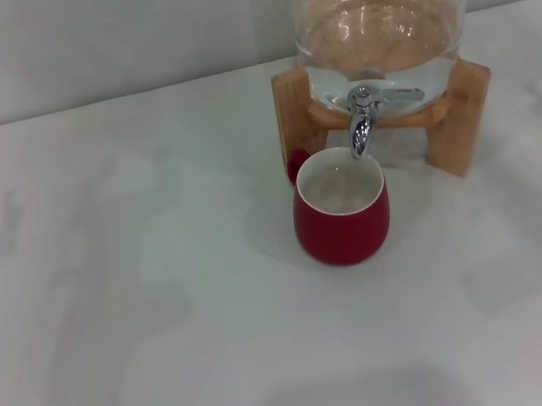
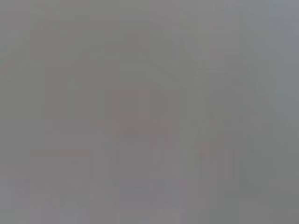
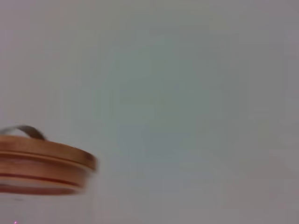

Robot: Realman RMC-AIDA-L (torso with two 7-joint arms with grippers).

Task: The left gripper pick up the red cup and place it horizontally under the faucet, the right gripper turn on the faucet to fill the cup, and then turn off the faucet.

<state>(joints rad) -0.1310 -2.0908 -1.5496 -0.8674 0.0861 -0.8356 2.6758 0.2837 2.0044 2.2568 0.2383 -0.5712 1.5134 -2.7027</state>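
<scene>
Hands unseen; dispenser (image 1: 378,26) top cropped.

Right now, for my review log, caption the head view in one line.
Red cup standing upright on the white table directly under the chrome faucet of the glass dispenser; no end effector in view.

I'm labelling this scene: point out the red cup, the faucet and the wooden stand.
red cup (image 1: 342,225), head view, front of its red wall.
faucet (image 1: 361,128), head view, chrome spout.
wooden stand (image 1: 458,126), head view, its right-hand leg.
</scene>
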